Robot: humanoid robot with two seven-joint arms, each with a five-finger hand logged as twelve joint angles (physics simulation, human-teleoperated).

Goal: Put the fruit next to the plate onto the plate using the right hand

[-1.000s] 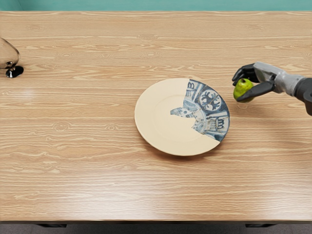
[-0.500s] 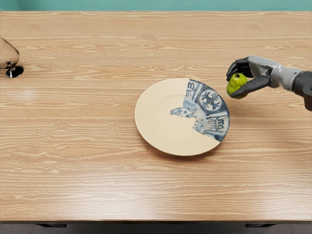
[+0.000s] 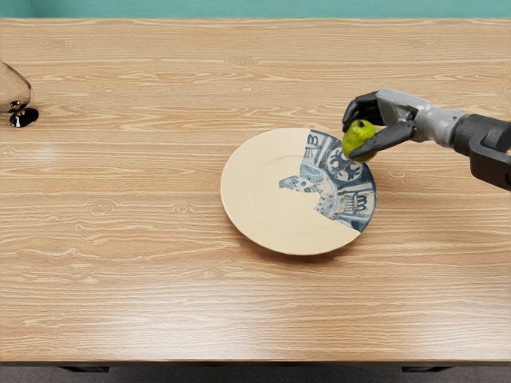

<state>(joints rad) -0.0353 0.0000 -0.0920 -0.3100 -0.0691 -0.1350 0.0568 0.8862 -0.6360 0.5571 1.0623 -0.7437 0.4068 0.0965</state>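
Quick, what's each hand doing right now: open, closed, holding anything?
Left hand: not in view, so its state cannot be told.
Right hand: closed on the green fruit.

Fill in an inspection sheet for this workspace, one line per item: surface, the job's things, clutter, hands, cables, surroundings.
Surface: wooden table, light wood grain.
Job's things: cream plate with a blue patterned sector on its right; green fruit held over the plate's right rim, not set down.
Clutter: glassy object with a dark base, cut off by the left edge; cannot tell what it is.
Hands: right hand closed on the green fruit; left hand not in view.
Cables: nothing seen.
Surroundings: teal wall beyond the table's far edge.
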